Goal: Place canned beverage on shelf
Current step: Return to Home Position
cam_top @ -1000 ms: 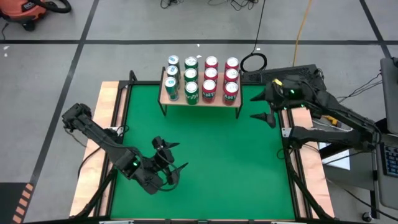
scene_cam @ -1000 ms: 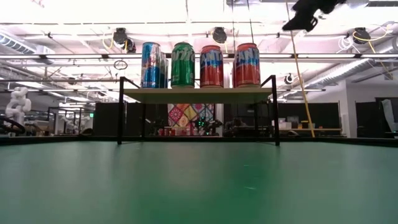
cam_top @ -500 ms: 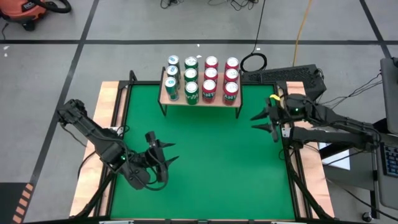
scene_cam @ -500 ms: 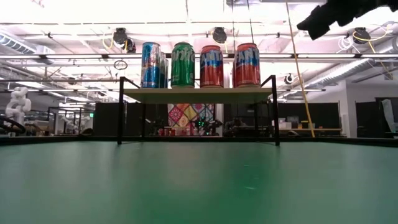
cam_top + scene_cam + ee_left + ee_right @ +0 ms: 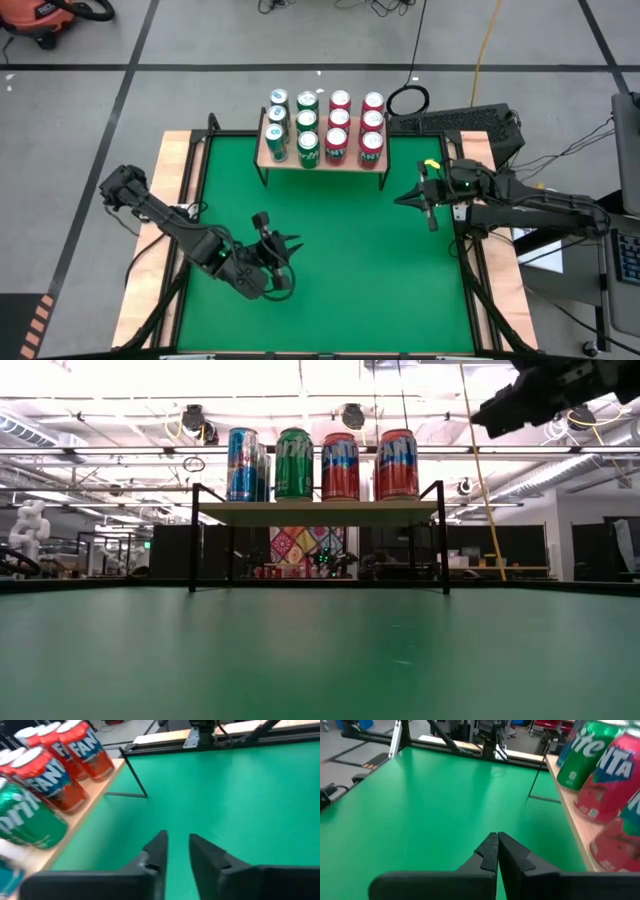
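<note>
On wood-topped shelf (image 5: 318,513) — twelve cans (image 5: 338,122); left claw (image 5: 177,838) slightly apart, right claw (image 5: 497,836) closed.

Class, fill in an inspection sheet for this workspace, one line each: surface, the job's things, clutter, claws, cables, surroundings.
Surface: green table top, flat, no spills seen.
Job's things: shelf at the far edge carries twelve upright cans in four columns of three: blue cans, green cans, then two columns of red cans.
Clutter: nothing seen on the green.
Claws: left claw over the near-left green, fingers a narrow gap apart, holding nothing; right claw raised by the table's right edge, shut, empty.
Cables: yellow cable on the floor beyond the table; black coil beside the shelf.
Surroundings: grey floor; orange vacuum at a far corner.
</note>
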You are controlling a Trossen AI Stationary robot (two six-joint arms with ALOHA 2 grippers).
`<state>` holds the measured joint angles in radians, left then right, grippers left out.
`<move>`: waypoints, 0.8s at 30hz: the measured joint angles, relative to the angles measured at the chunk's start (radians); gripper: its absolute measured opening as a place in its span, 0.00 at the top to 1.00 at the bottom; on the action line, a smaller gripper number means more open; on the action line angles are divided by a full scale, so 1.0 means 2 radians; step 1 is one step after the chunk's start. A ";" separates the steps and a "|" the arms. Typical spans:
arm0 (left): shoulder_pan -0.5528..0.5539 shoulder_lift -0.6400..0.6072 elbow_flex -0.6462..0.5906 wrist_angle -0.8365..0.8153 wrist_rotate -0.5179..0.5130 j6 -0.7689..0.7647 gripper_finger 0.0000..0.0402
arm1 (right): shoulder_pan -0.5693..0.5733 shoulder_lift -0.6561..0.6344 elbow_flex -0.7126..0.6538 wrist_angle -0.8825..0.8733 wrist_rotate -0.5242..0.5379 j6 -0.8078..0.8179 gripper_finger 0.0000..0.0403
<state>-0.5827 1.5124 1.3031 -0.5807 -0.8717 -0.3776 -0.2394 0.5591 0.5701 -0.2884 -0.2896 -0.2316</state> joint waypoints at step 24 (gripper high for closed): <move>0.082 0.094 -0.084 0.341 0.173 0.175 0.97 | 0.092 -0.006 -0.126 0.146 0.010 0.039 1.00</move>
<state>-0.4183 1.7000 1.1360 0.1018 -0.5251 -0.0269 -0.0552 0.5468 0.3178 0.0040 -0.2703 -0.1539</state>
